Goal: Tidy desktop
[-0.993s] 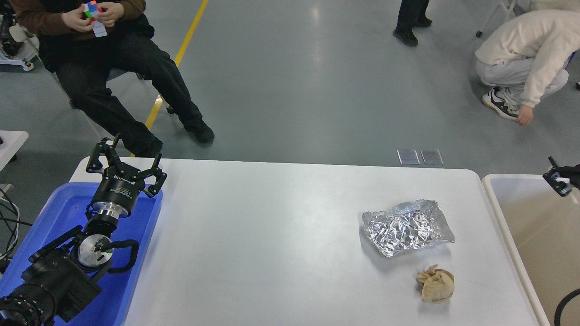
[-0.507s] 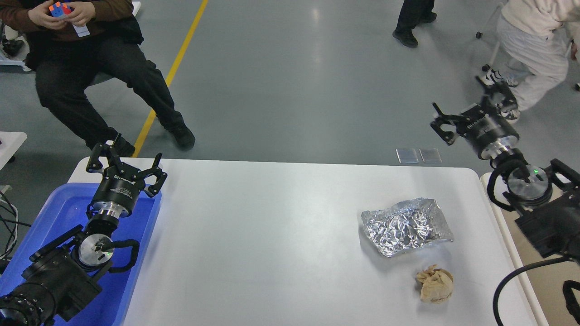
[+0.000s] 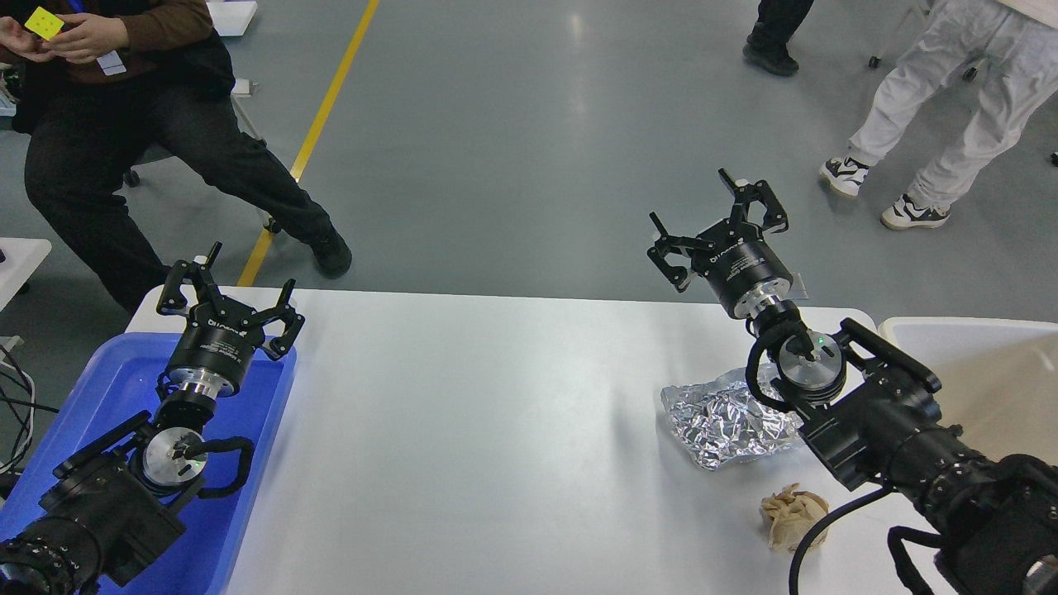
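The white desktop (image 3: 496,430) fills the middle of the head view. A crumpled sheet of silver foil (image 3: 719,421) lies on its right part, partly hidden by my right arm. A crumpled tan paper ball (image 3: 789,516) lies just in front of it. My right gripper (image 3: 717,225) is open and empty, raised above the desktop's far edge, behind the foil. My left gripper (image 3: 230,287) is open and empty over the far end of the blue tray (image 3: 116,388).
A beige-white bin (image 3: 984,355) stands off the desktop's right edge. The blue tray sits at the left edge. Three people are on the grey floor beyond the table, one seated at far left, one standing at far right, one with only dark-trousered legs in view at the top.
My right arm has swung in from the right edge, over the bin, to above the foil. The left arm has not moved. The person at right stood up.
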